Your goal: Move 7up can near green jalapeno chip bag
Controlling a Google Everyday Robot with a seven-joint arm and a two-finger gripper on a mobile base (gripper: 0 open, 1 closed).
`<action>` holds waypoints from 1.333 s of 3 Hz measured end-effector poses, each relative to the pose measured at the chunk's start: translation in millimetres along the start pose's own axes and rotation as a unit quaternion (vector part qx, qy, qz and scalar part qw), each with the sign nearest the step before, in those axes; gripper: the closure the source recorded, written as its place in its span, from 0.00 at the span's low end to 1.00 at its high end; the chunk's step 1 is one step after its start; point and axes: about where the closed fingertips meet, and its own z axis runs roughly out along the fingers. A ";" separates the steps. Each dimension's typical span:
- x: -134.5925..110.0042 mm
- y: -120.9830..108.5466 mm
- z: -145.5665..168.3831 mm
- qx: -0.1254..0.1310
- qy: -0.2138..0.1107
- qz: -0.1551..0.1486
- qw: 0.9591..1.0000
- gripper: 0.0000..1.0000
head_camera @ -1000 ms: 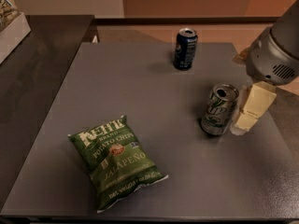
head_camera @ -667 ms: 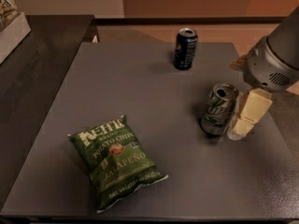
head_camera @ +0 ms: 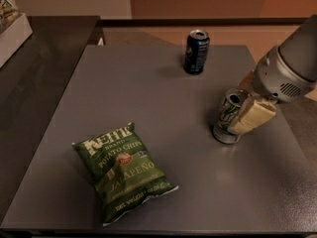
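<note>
The 7up can [head_camera: 225, 120], silver-white with green markings, stands on the right part of the grey table [head_camera: 163, 93]. My gripper [head_camera: 246, 119] comes down from the upper right, and its cream-coloured end lies across the can's right side, touching or overlapping it. The green jalapeno chip bag [head_camera: 123, 170] lies flat at the front left of the table, well apart from the can.
A dark blue soda can [head_camera: 196, 51] stands upright at the back of the table. A darker counter [head_camera: 39, 68] adjoins the table on the left, with a white box [head_camera: 10, 24] at its far corner. The table's right edge is close behind the gripper.
The gripper has moved down a little, still just beside the 7up can's right side. The can, the bag and the blue can have stayed in place.
</note>
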 end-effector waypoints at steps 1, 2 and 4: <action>-7.1 2.6 -2.0 -0.017 -0.023 0.005 1.000 0.64; -29.7 13.7 -5.5 -0.038 -0.052 -0.008 0.998 0.88; -87.5 53.9 11.7 -0.084 -0.069 -0.073 0.991 1.00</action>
